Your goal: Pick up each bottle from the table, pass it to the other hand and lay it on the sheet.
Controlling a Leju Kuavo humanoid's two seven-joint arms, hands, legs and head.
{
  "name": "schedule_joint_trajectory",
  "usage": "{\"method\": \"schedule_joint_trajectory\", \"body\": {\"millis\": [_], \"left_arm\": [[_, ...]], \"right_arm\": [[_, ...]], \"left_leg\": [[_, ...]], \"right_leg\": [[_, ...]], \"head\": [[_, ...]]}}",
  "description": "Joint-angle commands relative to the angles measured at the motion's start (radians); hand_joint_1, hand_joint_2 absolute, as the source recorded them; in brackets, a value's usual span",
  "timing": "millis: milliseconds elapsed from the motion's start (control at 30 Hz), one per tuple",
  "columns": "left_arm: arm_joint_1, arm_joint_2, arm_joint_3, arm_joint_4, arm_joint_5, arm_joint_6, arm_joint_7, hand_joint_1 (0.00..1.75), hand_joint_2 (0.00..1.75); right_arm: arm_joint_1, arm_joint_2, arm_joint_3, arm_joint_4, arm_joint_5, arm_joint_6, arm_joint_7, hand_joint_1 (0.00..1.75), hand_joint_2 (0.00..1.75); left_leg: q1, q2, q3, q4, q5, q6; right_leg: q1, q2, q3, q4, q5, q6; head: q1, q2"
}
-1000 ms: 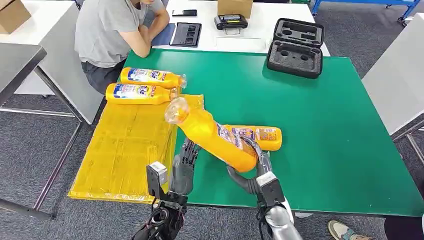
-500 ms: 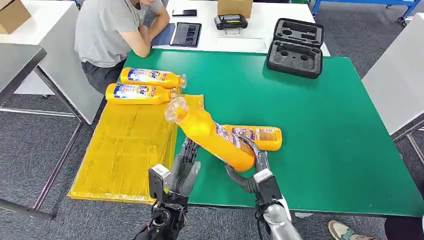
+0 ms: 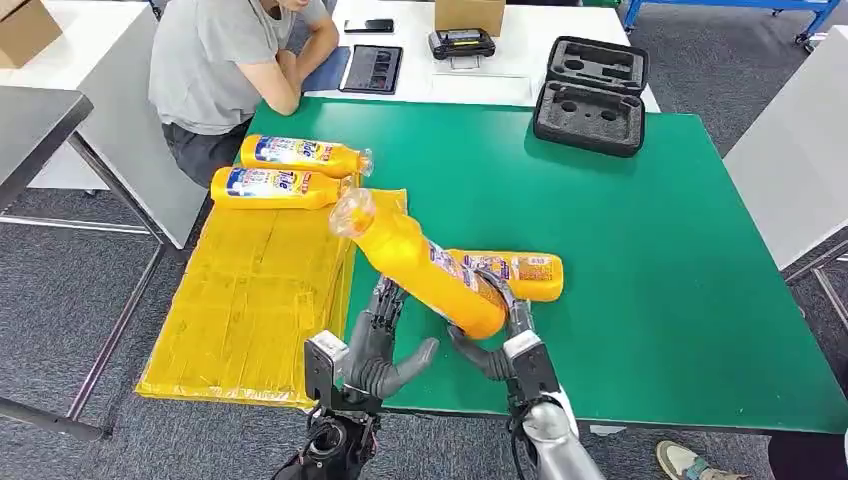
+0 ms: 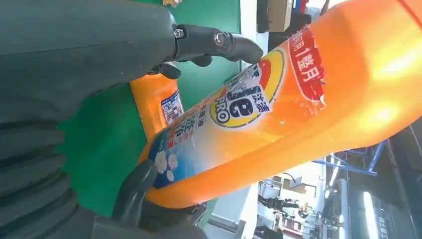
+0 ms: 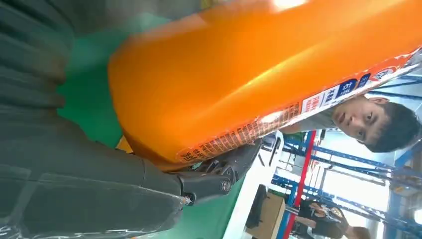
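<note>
Right robot hand (image 3: 497,345) grips the bottle (image 3: 425,268) — left robot hand (image 3: 380,345) spread, unladen (its wrist view shows the label (image 4: 244,107))

A green-topped bench (image 3: 640,250) stands on grey carpet floor (image 3: 60,310). Beyond it a white table (image 3: 520,60) carries a black foam-lined case (image 3: 592,95) and, seemingly, a cardboard box (image 3: 470,15).

bottle (image 3: 425,265): glossy orange plastic; sheet (image 3: 250,290): shiny yellow film; table (image 3: 650,230): matt green
</note>
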Motion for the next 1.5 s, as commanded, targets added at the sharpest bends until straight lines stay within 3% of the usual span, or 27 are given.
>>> {"method": "schedule_joint_trajectory", "body": {"millis": [33,133,567,1500], "left_arm": [[-0.085,0.007,-0.025,0.098,0.025,-0.007,0.003,0.0,1.75],[-0.093,0.006,-0.024,0.104,0.03,-0.012,0.003,0.0,1.75],[-0.102,0.004,-0.005,0.111,0.049,-0.009,0.003,0.0,1.75],[-0.058,0.033,0.042,0.006,0.038,0.056,0.003,0.0,1.75]], "right_arm": [[-0.082,0.045,0.121,0.096,0.042,-0.068,-0.003,1.75,1.75],[-0.081,0.04,0.145,0.097,0.05,-0.088,-0.003,1.75,1.75],[-0.065,0.021,0.19,0.088,0.047,-0.1,-0.003,1.75,1.75],[-0.006,-0.009,0.142,0.058,0.027,-0.128,-0.003,1.75,1.75]], "left_leg": [[0.001,0.004,0.009,-0.001,-0.003,-0.002],[0.0,0.001,0.003,-0.001,0.0,-0.001],[0.0,0.001,0.006,-0.001,-0.002,-0.001],[0.0,0.001,0.005,-0.001,-0.002,-0.001]], "right_leg": [[0.001,0.004,0.007,-0.001,-0.002,-0.003],[0.0,0.001,0.002,-0.001,0.0,-0.001],[0.0,0.001,0.006,-0.001,-0.002,-0.002],[0.0,0.001,0.004,-0.001,-0.001,-0.001]], "head": [[-0.001,0.0],[-0.001,0.0],[0.0,0.0],[0.0,0.0]]}}
